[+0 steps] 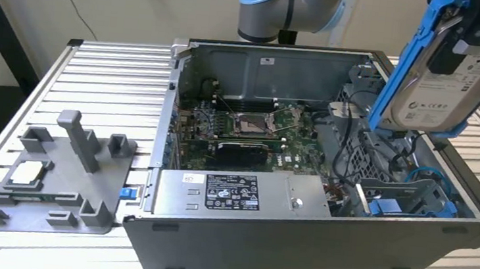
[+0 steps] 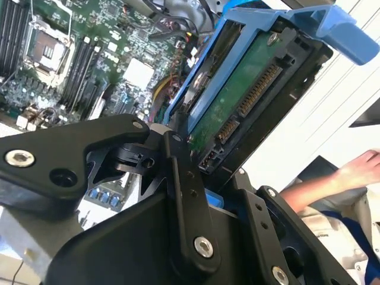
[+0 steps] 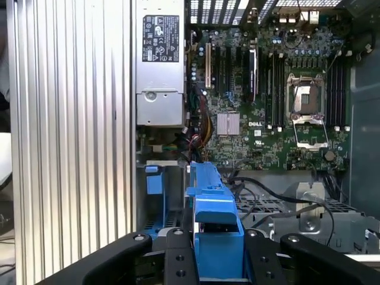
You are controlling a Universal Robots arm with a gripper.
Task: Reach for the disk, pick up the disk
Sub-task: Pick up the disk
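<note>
Tool: black tool (image 3: 217, 249) clamped on the silver rectangular disk (image 1: 442, 88) in its bright blue plastic bracket.
Disk: lifted clear above the open grey computer case (image 1: 300, 246), tilted, near the exterior view's right edge.
Bench: ribbed metal bench (image 1: 105, 75), grey plastic fixture (image 1: 59, 176) well apart.

— Where's my gripper (image 1: 473, 48)?
— Up at about two o'clock in the exterior view, raised high, its black fingers (image 3: 178, 255) clamped on the disk (image 1: 442, 88).
— And my arm (image 1: 292, 7)?
— Its grey-and-blue joint sits at twelve o'clock.
</note>
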